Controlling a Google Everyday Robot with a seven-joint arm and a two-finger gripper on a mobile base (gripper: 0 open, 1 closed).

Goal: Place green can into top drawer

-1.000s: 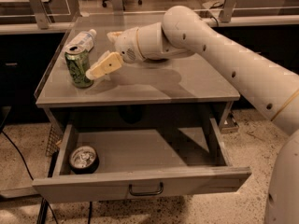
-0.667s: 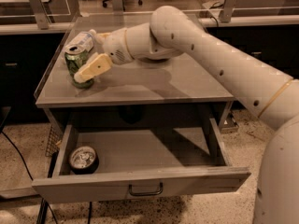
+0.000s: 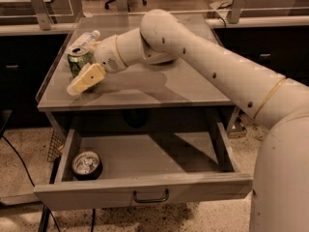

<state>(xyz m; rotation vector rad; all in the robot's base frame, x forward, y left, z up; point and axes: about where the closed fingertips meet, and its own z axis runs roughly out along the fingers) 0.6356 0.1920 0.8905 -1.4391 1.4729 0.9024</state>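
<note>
The green can point(image 3: 77, 60) stands upright near the left edge of the grey tabletop point(image 3: 164, 88). My gripper point(image 3: 81, 77) has reached in from the right and sits right against the can's front side, its cream tip overlapping the can's lower part. The can still rests on the tabletop. The top drawer point(image 3: 145, 190) below is pulled wide open, with its small dark bar handle point(image 3: 150, 197) at the centre of the front panel.
A dark-bodied, silver-topped can point(image 3: 87, 164) stands in the drawer's left front corner. A clear plastic bottle point(image 3: 88, 36) lies just behind the green can. My arm point(image 3: 217, 66) spans the table's right side. Dark counters run behind.
My gripper has moved left and down, from beside the green can's right side to right against its front. The can and the drawer have not moved.
</note>
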